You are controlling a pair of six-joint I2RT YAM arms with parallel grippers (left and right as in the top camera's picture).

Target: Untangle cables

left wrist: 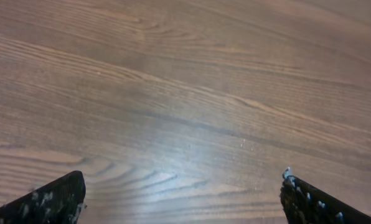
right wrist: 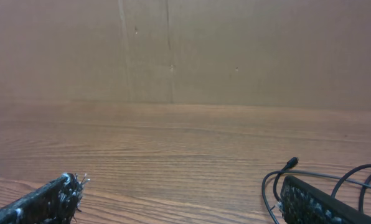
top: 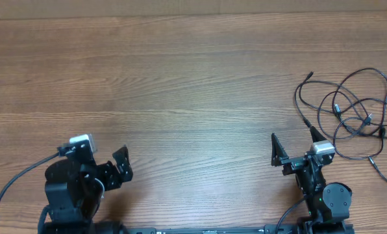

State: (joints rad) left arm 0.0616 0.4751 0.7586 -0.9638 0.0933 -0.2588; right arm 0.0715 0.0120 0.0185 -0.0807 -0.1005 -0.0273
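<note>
Overhead, a loose tangle of thin black cables (top: 364,119) with small metal-tipped plugs lay on the brown wooden table (top: 180,78), far to the right

Left wrist: the left tool (left wrist: 182,196) stood spread over bare wood

Right wrist: the right tool (right wrist: 179,196) was spread too, a loop just beside one finger

The cords were probably light, limp and slippery, so best pinched at an outer loop or near a plug
</note>
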